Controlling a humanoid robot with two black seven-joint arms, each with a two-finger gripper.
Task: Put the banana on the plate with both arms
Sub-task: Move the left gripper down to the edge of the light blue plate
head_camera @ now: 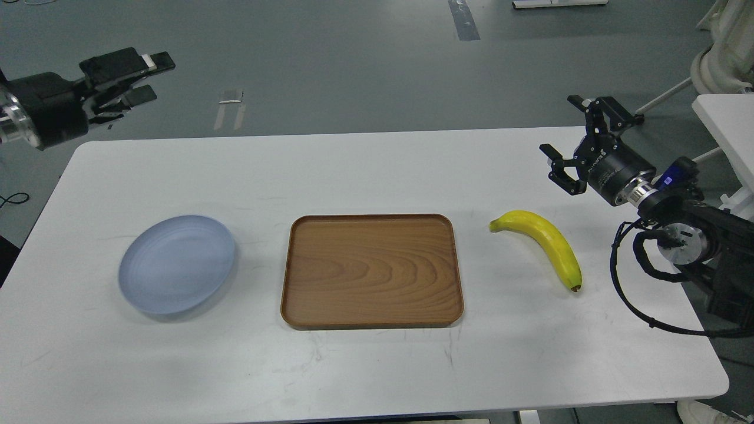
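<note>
Nearest us, the wooden tray (371, 271) sits mid-table. Right gripper (580, 144) hangs with fingers spread wide, above and just right of the banana (545, 242), not touching it. That banana lies flat on the white table (377, 365), right of the tray. Left gripper (144, 76) hovers past the far-left corner, fingers seemingly parted, well apart from the blue-grey plate (177, 262).
</note>
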